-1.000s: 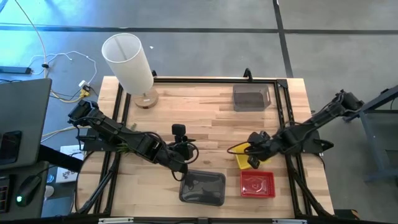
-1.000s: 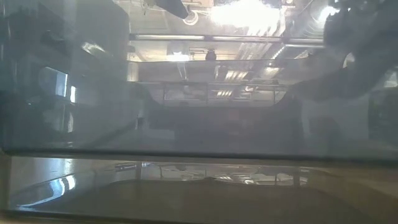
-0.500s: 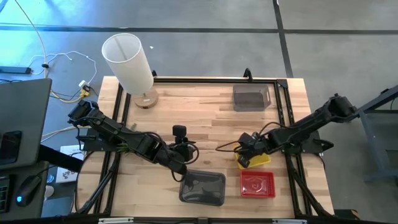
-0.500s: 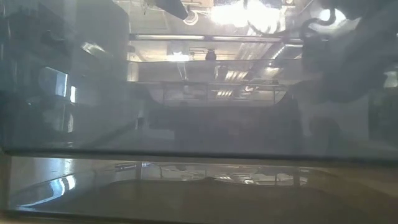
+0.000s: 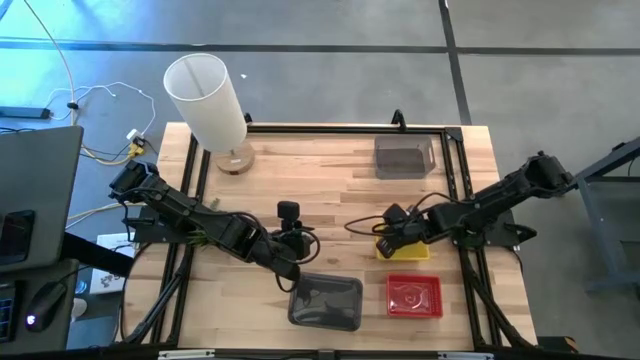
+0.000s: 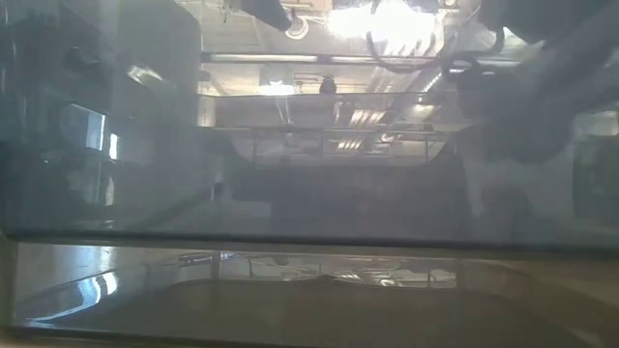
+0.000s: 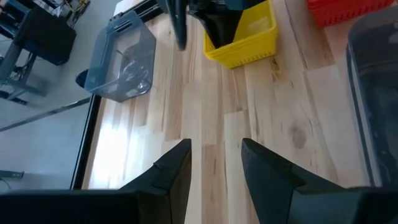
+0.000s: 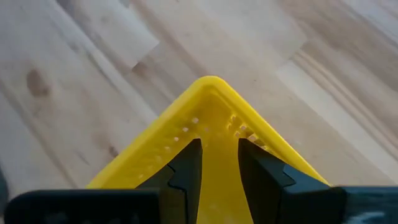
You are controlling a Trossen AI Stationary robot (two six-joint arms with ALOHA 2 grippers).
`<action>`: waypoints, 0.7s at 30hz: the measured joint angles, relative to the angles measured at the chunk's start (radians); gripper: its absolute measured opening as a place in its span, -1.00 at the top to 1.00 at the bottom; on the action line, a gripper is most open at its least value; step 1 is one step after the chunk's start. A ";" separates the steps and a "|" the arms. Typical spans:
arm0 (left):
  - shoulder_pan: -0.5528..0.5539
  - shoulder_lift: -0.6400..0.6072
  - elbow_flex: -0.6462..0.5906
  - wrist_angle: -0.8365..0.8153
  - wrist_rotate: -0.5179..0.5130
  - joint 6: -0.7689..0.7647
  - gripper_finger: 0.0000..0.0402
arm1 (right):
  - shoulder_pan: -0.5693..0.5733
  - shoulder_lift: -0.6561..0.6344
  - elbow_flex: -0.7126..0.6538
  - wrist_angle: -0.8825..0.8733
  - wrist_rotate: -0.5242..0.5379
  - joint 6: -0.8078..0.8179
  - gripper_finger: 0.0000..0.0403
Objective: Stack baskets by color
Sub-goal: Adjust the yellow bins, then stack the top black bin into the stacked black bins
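Observation:
A yellow basket [image 5: 408,249] sits right of the table's middle, with my right gripper [image 5: 393,238] part open over its left end. A red basket [image 5: 414,296] lies just nearer than it on the tabletop. One grey basket [image 5: 325,301] stands near the front edge and another grey basket [image 5: 404,157] at the far right. My left gripper [image 7: 215,163] hovers part open just beyond the near grey basket, nothing between its fingers. The left wrist view looks over bare wood at the yellow basket [image 7: 244,38]. My right gripper has its two fingers apart over the yellow basket's inside, close to a corner [image 8: 211,87] at the basket's left end. The fingers slant down from the table's right side. Whether the basket's bottom rests on the wood, I cannot tell.
A tall white lamp shade [image 5: 205,92] on a wooden foot stands at the far left corner. A black frame [image 5: 455,170] runs along the table's edges. Bare wood lies open in the middle [image 5: 320,190]. A grey translucent wall fills most of the low view.
My right gripper has gone toward the table's left edge and sunk lower, staying part open over the yellow basket. The basket has shifted a little toward the far edge, away from the red basket.

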 joint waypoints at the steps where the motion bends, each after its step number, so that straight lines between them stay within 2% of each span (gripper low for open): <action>1: 0.000 0.000 0.000 -0.006 0.000 0.000 0.37 | -0.005 0.000 0.000 -0.004 0.001 0.002 0.54; 9: 0.000 0.000 0.000 -0.116 -0.012 0.000 0.37 | -0.017 -0.001 0.001 -0.014 -0.043 0.005 0.54; 14: 0.000 -0.008 0.000 -0.156 -0.026 0.000 0.37 | -0.017 -0.001 0.059 -0.061 -0.078 0.002 0.54; 17: 0.014 -0.028 0.000 -0.183 -0.027 -0.004 0.37 | -0.017 -0.001 0.118 -0.131 -0.073 -0.027 0.54; 21: 0.050 -0.070 -0.001 -0.229 -0.026 -0.044 0.37 | -0.016 -0.001 0.208 -0.257 -0.011 -0.037 0.54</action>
